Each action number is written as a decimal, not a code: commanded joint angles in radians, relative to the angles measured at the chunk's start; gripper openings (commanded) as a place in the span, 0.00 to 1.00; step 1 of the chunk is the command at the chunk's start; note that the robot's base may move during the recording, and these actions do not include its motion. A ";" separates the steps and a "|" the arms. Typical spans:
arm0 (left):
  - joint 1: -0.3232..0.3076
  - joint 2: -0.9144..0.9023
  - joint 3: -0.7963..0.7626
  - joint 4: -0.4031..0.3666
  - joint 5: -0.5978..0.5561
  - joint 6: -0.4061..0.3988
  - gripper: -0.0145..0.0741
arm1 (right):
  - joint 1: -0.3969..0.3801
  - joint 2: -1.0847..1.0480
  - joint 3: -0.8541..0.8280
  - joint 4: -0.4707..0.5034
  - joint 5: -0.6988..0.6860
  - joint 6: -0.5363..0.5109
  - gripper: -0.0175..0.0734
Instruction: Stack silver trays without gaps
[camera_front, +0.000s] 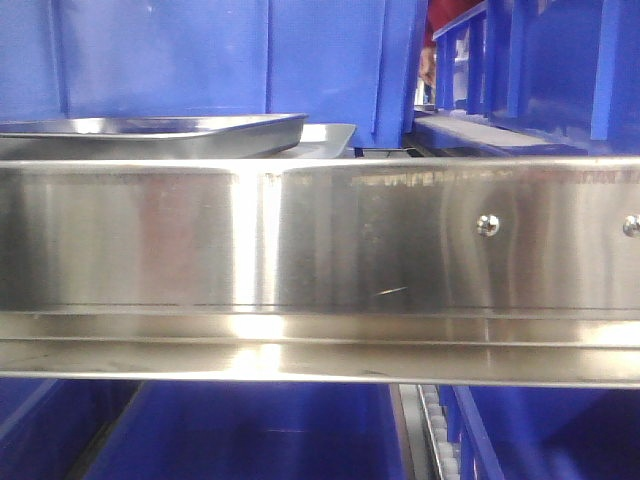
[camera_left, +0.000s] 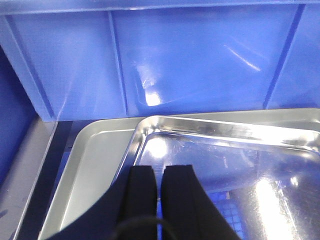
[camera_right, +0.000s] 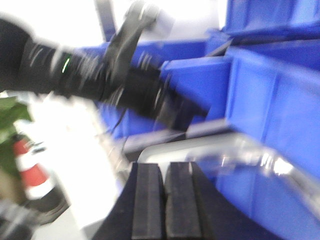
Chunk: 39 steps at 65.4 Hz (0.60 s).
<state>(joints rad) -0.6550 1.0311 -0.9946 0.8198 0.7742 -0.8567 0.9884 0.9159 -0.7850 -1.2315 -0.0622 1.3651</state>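
Front view: a shiny, shallow silver steel tray with a rolled rim (camera_front: 150, 133) is sitting skewed on a paler flat silver tray beneath it (camera_front: 325, 138), both behind the broad brushed-steel shelf rail with screws (camera_front: 320, 240); neither gripper is showing here.

Left wrist view: the left gripper (camera_left: 159, 190) is hanging with its black pads nearly together, a thin slit showing between them, gripping nothing. Just beyond the fingertips the upper tray's rounded corner (camera_left: 225, 165) is lying rotated over the lower tray (camera_left: 95, 160), whose floor is showing to the gripper's left. The blue plastic bin wall (camera_left: 175, 60) is standing close behind both.

Right wrist view: the right gripper (camera_right: 165, 200) is showing its pads pressed almost shut, with nothing visibly between them (heavy blur). A tray rim (camera_right: 220, 150) is lying just ahead, and the black left arm (camera_right: 100, 80) is crossing above.

Risk: pushing one corner could be pivoting the upper tray further askew, or riding its rim onto the lower rim, leaving a gap.

Risk: the arms, working close together, could be colliding.
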 joint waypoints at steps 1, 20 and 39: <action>-0.005 -0.002 -0.002 0.004 -0.006 0.002 0.19 | -0.012 -0.109 0.062 -0.014 -0.016 -0.008 0.12; -0.005 -0.002 -0.002 0.004 -0.006 0.002 0.19 | -0.223 -0.514 0.286 -0.014 -0.005 -0.008 0.12; -0.005 -0.002 -0.002 0.004 -0.006 0.002 0.19 | -0.582 -0.809 0.425 -0.016 0.055 -0.051 0.12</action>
<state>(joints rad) -0.6550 1.0311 -0.9946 0.8198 0.7760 -0.8567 0.4811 0.1629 -0.3913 -1.2390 -0.0290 1.3325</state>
